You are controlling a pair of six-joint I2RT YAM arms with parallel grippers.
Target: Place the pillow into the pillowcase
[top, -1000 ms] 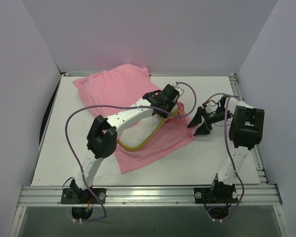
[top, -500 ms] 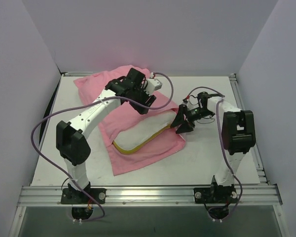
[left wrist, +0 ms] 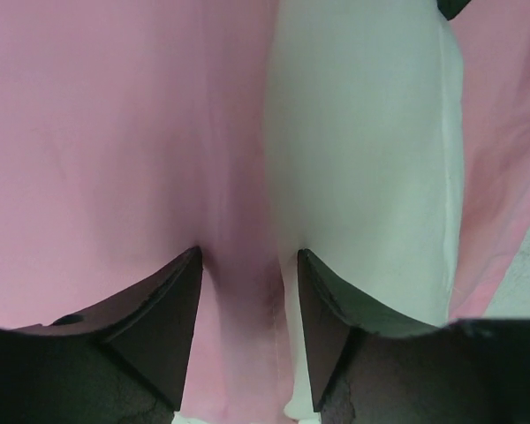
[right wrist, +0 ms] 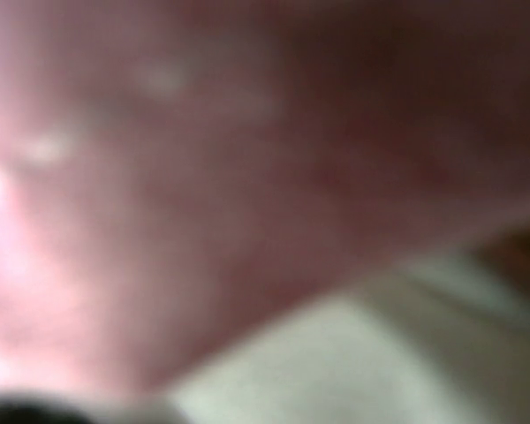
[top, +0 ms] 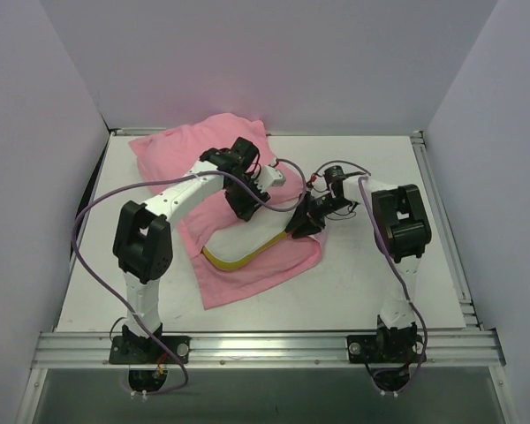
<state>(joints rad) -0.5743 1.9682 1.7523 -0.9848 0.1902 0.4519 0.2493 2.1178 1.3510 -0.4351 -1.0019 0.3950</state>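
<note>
Left hand (left wrist: 247,256), fingers apart and empty, hangs over the line where pillowcase (left wrist: 115,132) meets pillow (left wrist: 362,150). Right hand (top: 302,221) sits against the pillow's far-right end, grip not discernible. The pillow lies on the pillowcase, running near-left to far-right, both hands at its far end.

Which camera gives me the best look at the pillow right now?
Top external: it shows the pillow partly covered by the pillowcase, yellow trim exposed, though arms hide some. Left wrist shows only a close white patch beside pink cloth. Right wrist is too blurred to tell.
</note>
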